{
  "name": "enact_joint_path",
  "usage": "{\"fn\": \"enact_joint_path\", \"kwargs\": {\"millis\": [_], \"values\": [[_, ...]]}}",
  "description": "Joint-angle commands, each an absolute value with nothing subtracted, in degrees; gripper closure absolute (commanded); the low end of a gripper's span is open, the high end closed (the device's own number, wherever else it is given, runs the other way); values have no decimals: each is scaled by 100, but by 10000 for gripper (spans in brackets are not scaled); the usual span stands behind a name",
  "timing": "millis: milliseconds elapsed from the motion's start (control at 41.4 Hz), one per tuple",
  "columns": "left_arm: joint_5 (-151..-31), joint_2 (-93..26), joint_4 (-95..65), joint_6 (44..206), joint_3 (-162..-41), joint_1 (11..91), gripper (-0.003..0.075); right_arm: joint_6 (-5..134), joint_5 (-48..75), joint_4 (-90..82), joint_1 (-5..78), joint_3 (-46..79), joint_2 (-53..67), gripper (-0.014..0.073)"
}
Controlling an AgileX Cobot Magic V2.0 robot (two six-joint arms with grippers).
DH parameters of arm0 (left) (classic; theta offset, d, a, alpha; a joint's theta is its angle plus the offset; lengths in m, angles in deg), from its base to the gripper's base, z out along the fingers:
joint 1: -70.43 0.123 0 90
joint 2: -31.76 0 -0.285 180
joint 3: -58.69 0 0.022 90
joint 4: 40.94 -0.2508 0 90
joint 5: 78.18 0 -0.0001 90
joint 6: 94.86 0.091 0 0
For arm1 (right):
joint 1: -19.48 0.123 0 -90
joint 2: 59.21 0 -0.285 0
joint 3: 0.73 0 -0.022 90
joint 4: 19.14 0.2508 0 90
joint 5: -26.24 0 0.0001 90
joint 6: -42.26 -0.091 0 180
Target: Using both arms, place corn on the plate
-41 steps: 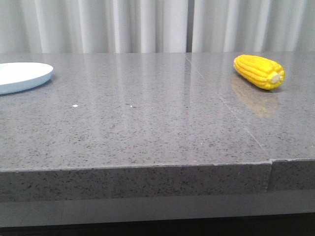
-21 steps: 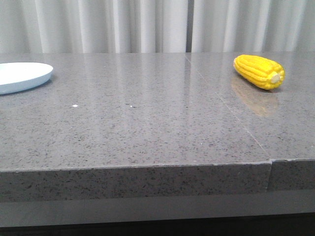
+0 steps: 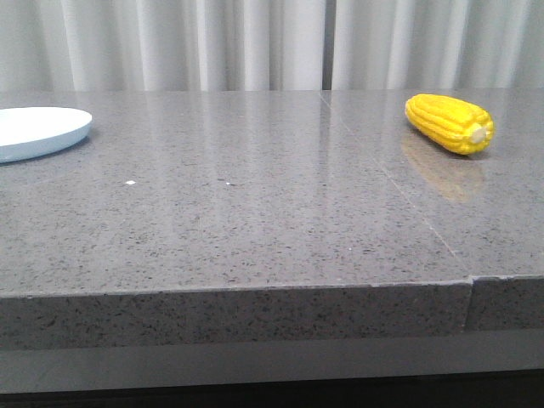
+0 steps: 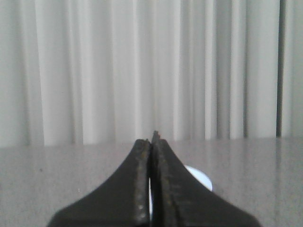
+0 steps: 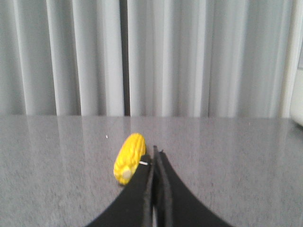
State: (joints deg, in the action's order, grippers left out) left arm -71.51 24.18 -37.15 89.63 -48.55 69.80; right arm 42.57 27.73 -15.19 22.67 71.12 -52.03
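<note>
Spanning the whole front view, grey speckled stone table [image 3: 255, 221], glossy, with a seam line running front to back on its right part. Pale pleated curtain [image 3: 255, 42] hangs behind the far edge.

Plate [image 3: 38, 132]: pale blue-white, shallow, at the far left of the table, cut off by the frame edge. Nothing on it. In the left wrist view only a small pale sliver of the plate [image 4: 201, 178] shows past the fingers.

Corn [image 3: 448, 124]: bright yellow cob lying on its side at the far right of the table, pale stub end toward the camera and right, reflection on the stone below it. Well apart from the plate, at the opposite side of the table.

Left gripper [image 4: 151, 142]: dark fingers pressed together, nothing between them, pointing over the table toward the plate.

Right gripper [image 5: 155, 152]: fingers closed tip to tip, holding nothing. Corn [image 5: 129, 157] lies on the table beyond and well below the fingertips; no contact.
</note>
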Motion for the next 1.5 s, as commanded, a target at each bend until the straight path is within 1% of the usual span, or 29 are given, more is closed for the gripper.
{"fn": "enact_joint_path", "kwargs": {"millis": [0, 121, 290, 435, 556, 798, 1016, 1209, 1282, 1354, 1378, 1403, 1451, 1475], "values": [[-6919, 2462, -3672, 8910, -5661, 6992, 740, 4291, 2692, -1510, 2263, 6435, -5189, 713], [-7764, 2136, -3698, 8910, -6596, 6992, 740, 4291, 1936, -1510, 2263, 5575, -4809, 713], [-8687, 1373, -3803, 8910, -7806, 6992, 740, 4291, 1303, -1510, 2263, 4593, -3945, 713], [-9534, 636, -3803, 8910, -8495, 6992, 740, 4291, 707, -1510, 2263, 3935, -3095, 713], [-9835, 89, -3803, 8910, -8585, 6992, 740, 4291, 405, -1510, 2263, 3682, -2476, 713], [-10109, -591, -3803, 8910, -8585, 6992, 740, 4291, 308, -1510, 2263, 3674, -1494, 713], [-10291, -952, -3774, 8910, -8585, 6992, 741, 4291, 214, -1510, 2263, 3674, -857, 713], [-10354, -1167, -3774, 8910, -8585, 6992, 740, 4291, 221, -1510, 2263, 3674, -542, 707], [-10351, -1257, -3774, 8910, -8585, 6992, 738, 4291, 221, -1510, 2263, 3674, -515, 661], [-10381, -1333, -3774, 8910, -8585, 6992, 706, 4291, 215, -1510, 2263, 3674, -498, 532], [-10388, -1363, -3774, 8910, -8585, 6992, 677, 4291, 214, -1510, 2263, 3674, -498, 489], [-10400, -1397, -3774, 8910, -8585, 6992, 649, 4291, 210, -1512, 2263, 3674, -498, 428], [-10397, -1445, -3774, 8910, -8585, 6992, 554, 4291, 203, -1534, 2263, 3674, -498, 333], [-10404, -1480, -3774, 8910, -8585, 6992, 512, 4291, 203, -1550, 2263, 3674, -498, 271]]}}
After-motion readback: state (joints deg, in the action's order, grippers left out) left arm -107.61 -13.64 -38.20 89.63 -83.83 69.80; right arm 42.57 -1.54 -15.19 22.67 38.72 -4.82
